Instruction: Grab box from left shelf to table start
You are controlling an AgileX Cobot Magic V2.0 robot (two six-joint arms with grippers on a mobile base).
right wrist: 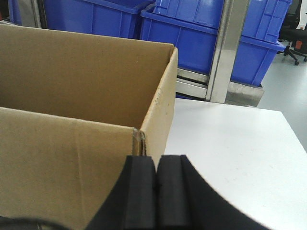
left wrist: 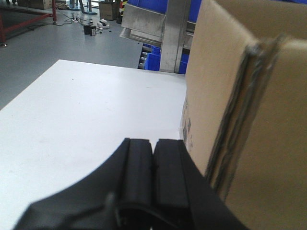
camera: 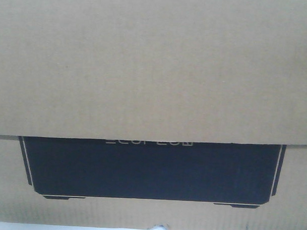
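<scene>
Box (right wrist: 72, 86) of brown corrugated cardboard, open-topped, on smooth white table (left wrist: 86, 110), both arms' black fingers pressed together.

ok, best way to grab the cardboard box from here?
Squeeze the box between both arms at its two end walls, pressing inward. It is open-topped and too wide for one gripper. The left gripper and the right gripper already sit shut at opposite ends.

Blue plastic bins (right wrist: 206, 33): stacked in a row at the back. Grey floor (left wrist: 57, 38). Black office chair (right wrist: 295, 40): far right.
</scene>
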